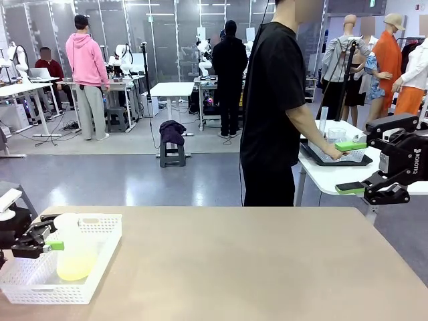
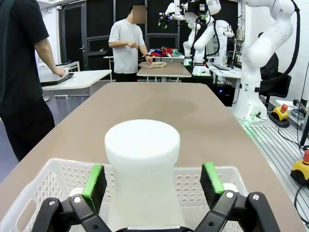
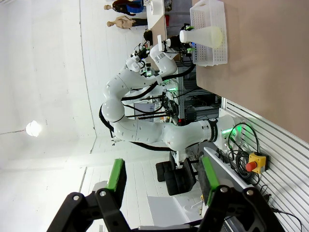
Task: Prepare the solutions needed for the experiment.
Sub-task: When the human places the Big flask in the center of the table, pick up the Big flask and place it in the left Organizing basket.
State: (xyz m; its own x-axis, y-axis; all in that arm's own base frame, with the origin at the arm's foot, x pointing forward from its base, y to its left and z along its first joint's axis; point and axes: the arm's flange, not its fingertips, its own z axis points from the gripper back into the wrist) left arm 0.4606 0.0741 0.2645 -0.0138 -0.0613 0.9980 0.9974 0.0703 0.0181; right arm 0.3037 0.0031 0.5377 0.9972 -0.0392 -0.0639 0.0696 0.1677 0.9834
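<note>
Left wrist view: left gripper (image 2: 154, 181) at 6 o'clock, jaws spread wide, green pads (image 2: 93, 181) standing clear on either side of a frosted white flask (image 2: 142, 169). No pad touches the flask; a visible gap on each side. Flask neck is a broad, matte, blunt-topped cylinder, flaring into a wider body below. It stands upright inside a white plastic basket (image 2: 34, 193) with perforated walls and a smooth rim. Beyond the basket, toward 12 o'clock, a plain tan table (image 2: 159, 104) with a dull, even surface.

Front view: same basket (image 1: 100, 264) at 8 o'clock on the table (image 1: 267, 267), rectangular, lattice-walled. The flask (image 1: 73, 251) is conical and translucent; the solutions (image 1: 75, 266) show through its lower body as a pale yellow-green, clear pool. Left gripper (image 1: 47, 241) sits at 9 o'clock of the flask, at neck height, black links and green tips beside the neck.

Right gripper (image 1: 349, 166) at 3 o'clock, raised off the table and well apart from the basket; its flat green pads are parted with nothing between them. Right wrist view confirms: right gripper (image 3: 159, 179) with an empty gap between the jaws.

Farther off, at 1 o'clock, a person in a black shirt (image 1: 271, 107) stands at a white side table, one hand (image 1: 334, 152) on a tray (image 1: 314, 157).
</note>
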